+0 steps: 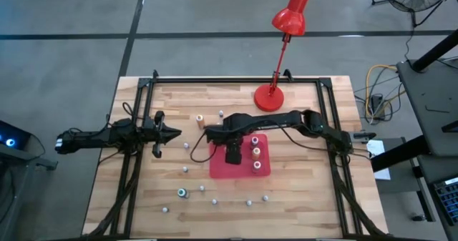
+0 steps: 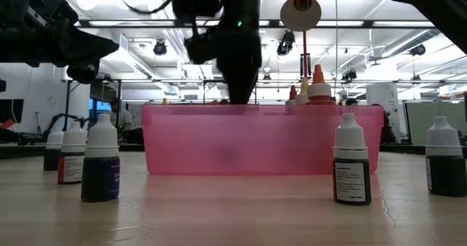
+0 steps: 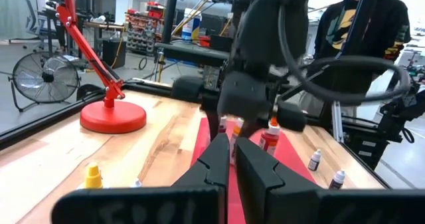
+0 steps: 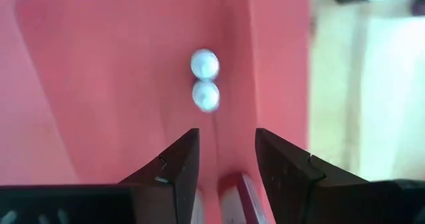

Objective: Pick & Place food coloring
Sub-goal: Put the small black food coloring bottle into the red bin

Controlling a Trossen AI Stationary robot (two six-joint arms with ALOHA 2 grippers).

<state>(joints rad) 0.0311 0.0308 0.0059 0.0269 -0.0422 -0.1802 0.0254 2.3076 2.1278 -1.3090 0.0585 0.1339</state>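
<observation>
The red tray [image 1: 266, 171] lies at the table's middle, and three larger bottles [image 1: 255, 152] stand in a row along its right side. Several tiny whitish-capped bottles [image 1: 202, 188] stand scattered on the wood around it, with a teal one [image 1: 182, 192] and an orange one [image 1: 200, 117]. My right gripper [image 1: 232, 154] hangs over the tray's left half, open and pointing down. In its wrist view two whitish caps [image 4: 205, 79] show on the tray floor just beyond the fingertips [image 4: 226, 137]. My left gripper [image 1: 168, 134] waits shut to the tray's left, holding nothing.
A red desk lamp [image 1: 270, 96] stands on the far side of the table behind the tray. Black frame rails [image 1: 236, 79] border the table. In the low view, small bottles [image 2: 350, 162] [image 2: 100, 162] stand in front of the tray [image 2: 263, 140]. A person [image 3: 362, 31] stands beyond the table.
</observation>
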